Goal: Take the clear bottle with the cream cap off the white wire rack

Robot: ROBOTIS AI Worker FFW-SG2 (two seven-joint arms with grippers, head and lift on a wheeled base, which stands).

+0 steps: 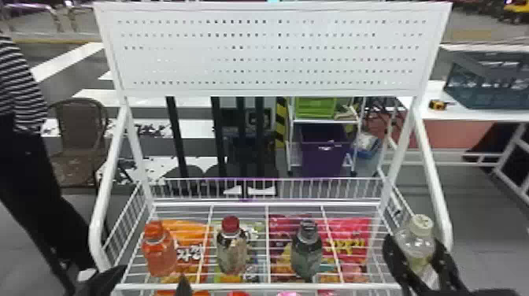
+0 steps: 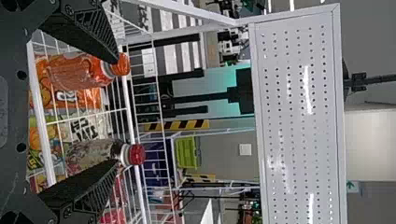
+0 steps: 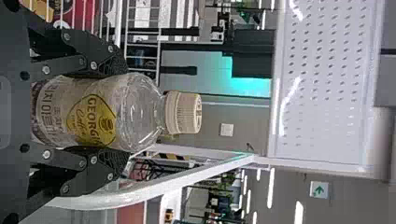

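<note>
My right gripper is at the right side of the white wire rack, shut on the clear bottle with the cream cap, which stands out beside the rack's right side. In the right wrist view the right gripper has a finger on either side of the clear bottle, below its shoulder. The left gripper is at the rack's front left, open and holding nothing. In the left wrist view the left gripper has its fingers wide apart near the orange bottle and the red-capped bottle.
On the rack stand an orange bottle, a red-capped bottle and a dark-capped bottle. Snack bags lie beneath the wires. Slanted white side rails and a perforated panel rise around the shelf.
</note>
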